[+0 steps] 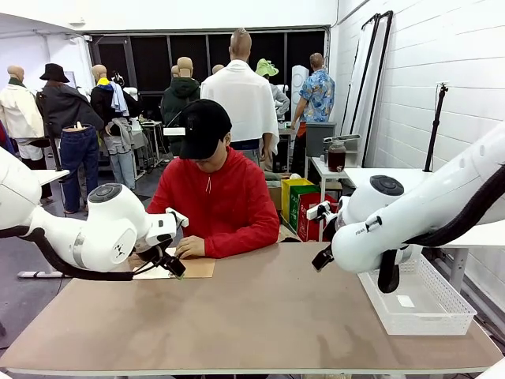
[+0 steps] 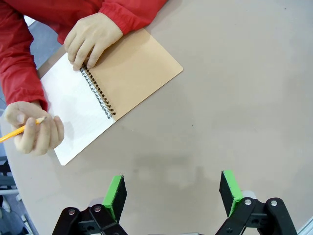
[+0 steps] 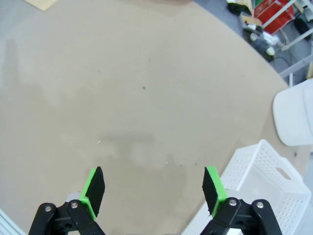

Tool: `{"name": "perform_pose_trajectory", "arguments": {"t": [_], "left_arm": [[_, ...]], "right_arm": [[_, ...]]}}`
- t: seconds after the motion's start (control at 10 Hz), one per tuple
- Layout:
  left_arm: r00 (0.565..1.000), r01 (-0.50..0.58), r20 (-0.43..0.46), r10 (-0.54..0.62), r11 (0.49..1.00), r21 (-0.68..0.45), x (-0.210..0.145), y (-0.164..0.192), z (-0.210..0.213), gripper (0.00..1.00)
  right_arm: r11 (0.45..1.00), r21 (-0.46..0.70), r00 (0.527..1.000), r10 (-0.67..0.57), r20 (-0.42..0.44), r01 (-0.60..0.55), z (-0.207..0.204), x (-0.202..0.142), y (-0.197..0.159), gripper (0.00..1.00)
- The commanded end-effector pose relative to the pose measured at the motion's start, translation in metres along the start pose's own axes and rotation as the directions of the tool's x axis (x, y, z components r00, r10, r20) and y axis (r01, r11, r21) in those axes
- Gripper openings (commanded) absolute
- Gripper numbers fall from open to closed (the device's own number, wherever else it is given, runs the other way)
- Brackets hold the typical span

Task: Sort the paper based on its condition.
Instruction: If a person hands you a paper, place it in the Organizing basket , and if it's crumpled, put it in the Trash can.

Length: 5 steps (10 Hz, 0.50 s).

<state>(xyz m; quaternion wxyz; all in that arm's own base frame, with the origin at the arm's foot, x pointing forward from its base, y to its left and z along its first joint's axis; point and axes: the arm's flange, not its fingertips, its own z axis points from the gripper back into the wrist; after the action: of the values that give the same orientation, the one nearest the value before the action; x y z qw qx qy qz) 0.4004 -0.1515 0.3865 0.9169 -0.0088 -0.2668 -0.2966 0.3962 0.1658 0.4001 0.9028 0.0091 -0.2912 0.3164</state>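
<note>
The loose sheets of paper are out of view. A person in a red top sits at the far side over an open spiral notebook point(image 2: 78, 110) with a brown kraft cover point(image 1: 193, 268). One hand point(image 2: 92, 38) rests on the spiral. The other hand point(image 2: 36, 132) holds a yellow pencil over the white bound page. My left gripper point(image 2: 173, 192) hangs open above bare table just beside the notebook, nothing between its green pads; it also appears by the notebook's near edge point(image 1: 173, 267). My right gripper point(image 3: 154, 190) is open over bare table, holding nothing.
A white rectangular mesh basket point(image 1: 442, 312) stands at the table's right end, close beside my right gripper point(image 3: 259, 171). The brown tabletop point(image 1: 260, 316) stretches between the two arms. A white table and coloured boxes stand behind the right end.
</note>
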Motion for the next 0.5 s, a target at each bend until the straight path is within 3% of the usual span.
{"name": "perform_pose_trajectory", "arguments": {"t": [0.0, 0.4], "left_arm": [[1.0, 0.003, -0.017, -0.003, 1.0, -0.01, 0.007, 0.002, 0.03, 1.0], [1.0, 0.019, 0.017, -0.019, 1.0, 0.025, 0.026, 0.003, 0.097, 1.0]], "right_arm": [[1.0, 0.013, 1.0, -0.013, -0.001, 0.013, 0.024, 0.011, -0.004, 1.0], [0.999, 0.02, 0.998, 0.026, 0.065, -0.027, 0.079, 0.032, -0.008, 1.0]]}}
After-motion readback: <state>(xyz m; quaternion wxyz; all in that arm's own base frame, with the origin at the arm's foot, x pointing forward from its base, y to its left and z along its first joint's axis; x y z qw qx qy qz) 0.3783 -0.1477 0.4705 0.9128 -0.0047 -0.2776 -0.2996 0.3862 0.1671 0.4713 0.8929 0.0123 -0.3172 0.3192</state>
